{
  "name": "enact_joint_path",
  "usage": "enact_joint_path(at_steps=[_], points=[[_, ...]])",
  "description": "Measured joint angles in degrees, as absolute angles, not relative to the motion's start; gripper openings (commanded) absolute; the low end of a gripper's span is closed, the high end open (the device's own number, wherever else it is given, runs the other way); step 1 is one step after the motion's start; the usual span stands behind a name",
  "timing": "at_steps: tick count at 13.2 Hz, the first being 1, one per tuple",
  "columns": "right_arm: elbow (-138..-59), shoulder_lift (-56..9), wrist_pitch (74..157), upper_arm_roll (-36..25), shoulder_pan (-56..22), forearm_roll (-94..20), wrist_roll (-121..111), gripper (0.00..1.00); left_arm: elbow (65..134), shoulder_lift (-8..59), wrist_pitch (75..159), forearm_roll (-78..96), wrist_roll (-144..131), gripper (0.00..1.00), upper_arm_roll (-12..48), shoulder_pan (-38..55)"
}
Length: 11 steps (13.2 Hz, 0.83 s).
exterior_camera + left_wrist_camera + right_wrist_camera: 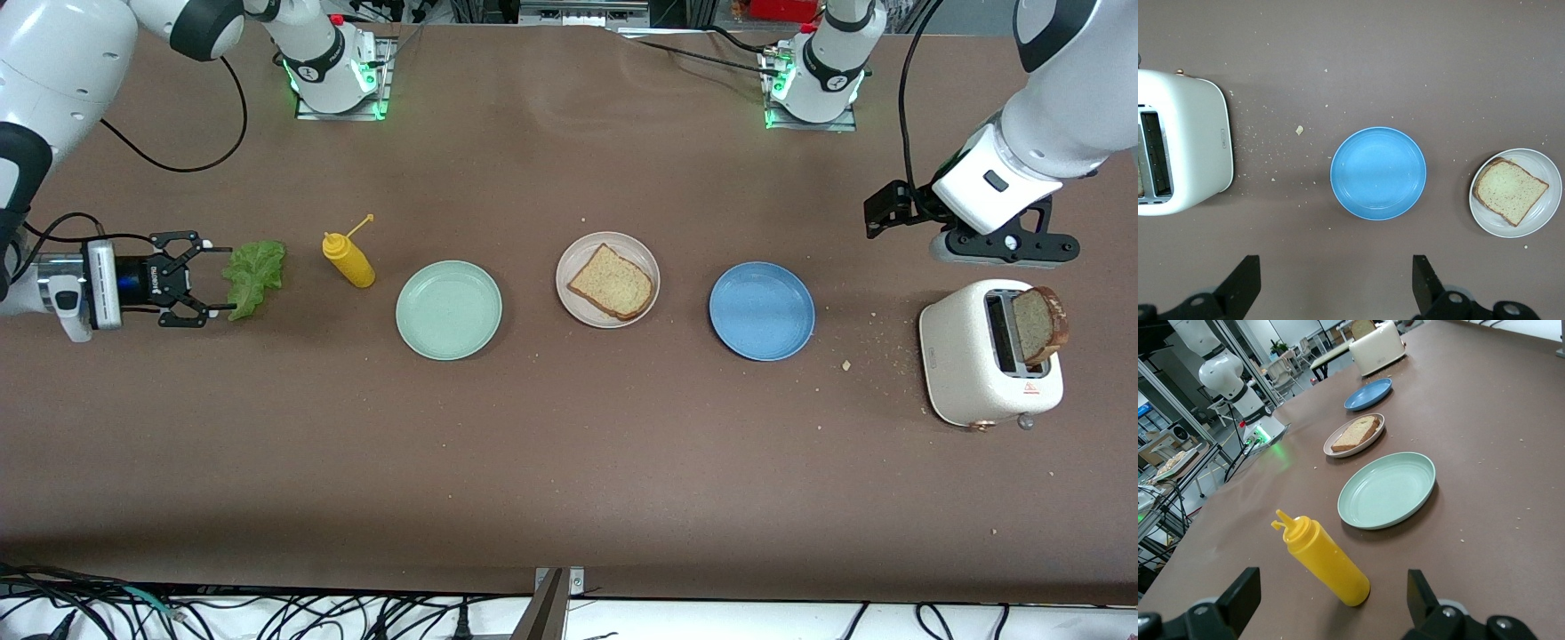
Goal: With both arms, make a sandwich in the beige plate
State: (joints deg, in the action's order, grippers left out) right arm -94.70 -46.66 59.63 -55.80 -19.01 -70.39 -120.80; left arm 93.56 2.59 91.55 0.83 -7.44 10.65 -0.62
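Item 1, my right gripper [211, 279]: jaws wide apart, nothing held, held well above the right arm's end of the table with the lettuce leaf [253, 276] below its fingertips.

Item 2, my left gripper [1005, 252]: spread fully, empty, hovering high over bare table near the toaster [973, 369] at the left arm's end.

Item 3, beige plate [573, 258]: sat mid-table between the mint green plate [448, 310] and the blue plate [761, 310]. One bread slice [612, 283] already lay flat on it.

Item 4, second slice [1038, 322]: stood upright in the toaster's slot, its upper part exposed. I judged it light, stiff and crumbly; best pinched gently across its faces near the top crust and drawn straight up.

Item 5, lettuce: I judged it very light, soft and floppy, liable to tear or fold; best taken at the thick near edge with a shallow pinch.

Item 6, yellow squeeze bottle [350, 260]: stood beside the lettuce, toward the mint green plate.
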Motion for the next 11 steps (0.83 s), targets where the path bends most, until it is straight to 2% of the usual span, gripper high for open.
enact_joint_path(at_steps=[5,8,10,11], points=[[-86.2,-46.7,60.9,-57.6,-19.6,-69.5,-99.1,0.98,93.6,2.6,91.5,0.8,-7.4,1.00,10.6,-0.6],[-82.2,-45.7,67.1,-57.9,-22.0,-60.8,-83.9,0.98,93.6,2.6,91.5,0.8,-7.4,1.00,10.7,-0.5],[-80.3,-41.2,75.5,-52.5,-22.2,-48.0,-71.7,0.98,93.6,2.6,91.5,0.8,-7.4,1.00,10.7,0.6],[-80.2,-37.7,80.4,-46.9,-21.3,-39.5,-64.6,0.98,93.6,2.6,91.5,0.8,-7.4,1.00,10.7,1.0]])
